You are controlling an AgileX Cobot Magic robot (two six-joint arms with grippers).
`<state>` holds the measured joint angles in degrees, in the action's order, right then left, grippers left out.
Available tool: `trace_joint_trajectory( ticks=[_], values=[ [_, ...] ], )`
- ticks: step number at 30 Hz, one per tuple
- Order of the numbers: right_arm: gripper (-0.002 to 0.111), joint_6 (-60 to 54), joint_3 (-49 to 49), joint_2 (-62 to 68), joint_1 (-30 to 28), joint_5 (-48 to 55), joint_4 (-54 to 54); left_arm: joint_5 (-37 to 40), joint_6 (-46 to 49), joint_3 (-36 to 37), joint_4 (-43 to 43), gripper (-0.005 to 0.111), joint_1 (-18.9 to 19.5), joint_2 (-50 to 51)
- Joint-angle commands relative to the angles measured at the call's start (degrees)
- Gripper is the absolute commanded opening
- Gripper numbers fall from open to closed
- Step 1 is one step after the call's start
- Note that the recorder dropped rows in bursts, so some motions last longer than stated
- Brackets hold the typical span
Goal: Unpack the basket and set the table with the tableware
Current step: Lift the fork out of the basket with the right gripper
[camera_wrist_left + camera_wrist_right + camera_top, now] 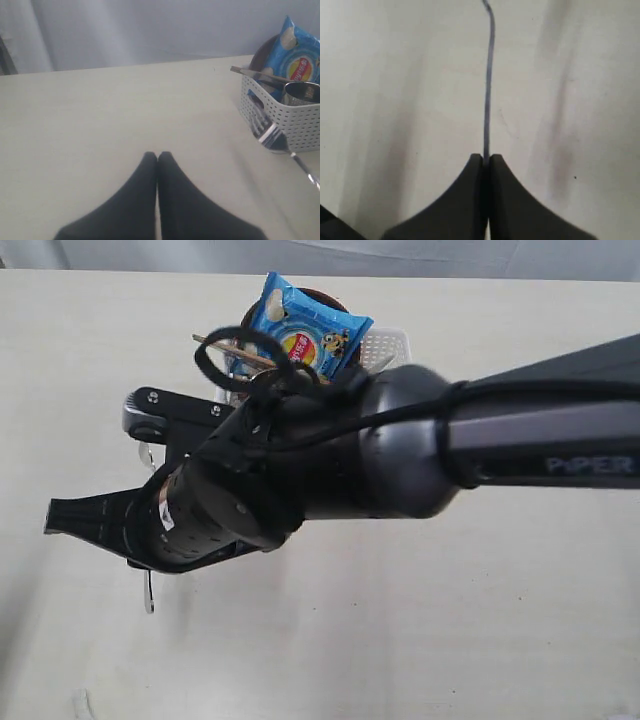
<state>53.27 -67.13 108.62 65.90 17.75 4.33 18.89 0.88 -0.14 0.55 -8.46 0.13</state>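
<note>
My right gripper (486,158) is shut on a thin steel fork (490,75), seen edge-on and running away from the jaws above the table (395,100). In the left wrist view the fork (272,136) hangs in the air just in front of the white basket (295,117). The basket holds a steel cup (300,92), a reddish-brown plate (259,54) and wooden chopsticks (235,350). My left gripper (158,156) is shut and empty, held well above bare table. In the exterior view the right arm (400,440) hides most of the basket (390,345); one fork end (150,598) shows below it.
A blue chip bag (305,330) stands upright in the basket, also seen as the chip bag (300,55) from the left wrist. A long flat utensil (260,75) lies across the basket rim. The pale tabletop (450,620) stretches around the basket.
</note>
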Motion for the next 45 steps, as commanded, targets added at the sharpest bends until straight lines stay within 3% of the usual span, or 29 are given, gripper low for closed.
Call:
trace_joint_trajectory(
  ticks=[1,8,14,22,27,30,39,41,44,45],
  values=[
    [0.000,1.2,0.2,3.9,-0.1,-4.9,1.7,-0.5,-0.3,0.1,-0.1,0.000,-0.3,-0.1],
    [0.000,0.7,0.2,6.3,-0.9,-1.1,-2.1,-0.5,-0.3,0.1,-0.1,0.000,-0.3,-0.1],
    [0.000,0.8,-2.3,3.8,-2.5,19.2,-16.3,-0.5,-0.3,0.1,-0.1,0.000,-0.3,-0.1],
    [0.000,-0.7,-2.3,2.9,-1.8,36.6,-27.5,-0.5,-0.3,0.1,-0.1,0.000,-0.3,-0.1],
    [0.000,0.0,-2.3,3.3,2.6,38.4,-35.9,-0.5,-0.3,0.1,-0.1,0.000,-0.3,-0.1],
    [0.000,-1.2,-2.3,6.9,5.7,45.8,-43.4,-0.5,-0.3,0.1,-0.1,0.000,-0.3,-0.1],
    [0.000,-7.2,-4.0,10.9,6.3,46.4,-44.7,-0.5,-0.3,0.1,-0.1,0.000,-0.3,-0.1],
    [0.005,-8.7,-4.6,10.9,6.3,45.1,-43.8,-0.5,-0.3,0.1,-0.1,0.000,-0.3,-0.1],
    [0.031,-9.2,-4.9,10.9,6.2,44.6,-42.7,-0.5,-0.3,0.1,-0.1,0.000,-0.3,-0.1],
    [0.032,-9.2,-4.9,10.9,6.2,44.6,-42.7,-0.5,-0.3,0.1,-0.1,0.000,-0.3,-0.1]
  ],
)
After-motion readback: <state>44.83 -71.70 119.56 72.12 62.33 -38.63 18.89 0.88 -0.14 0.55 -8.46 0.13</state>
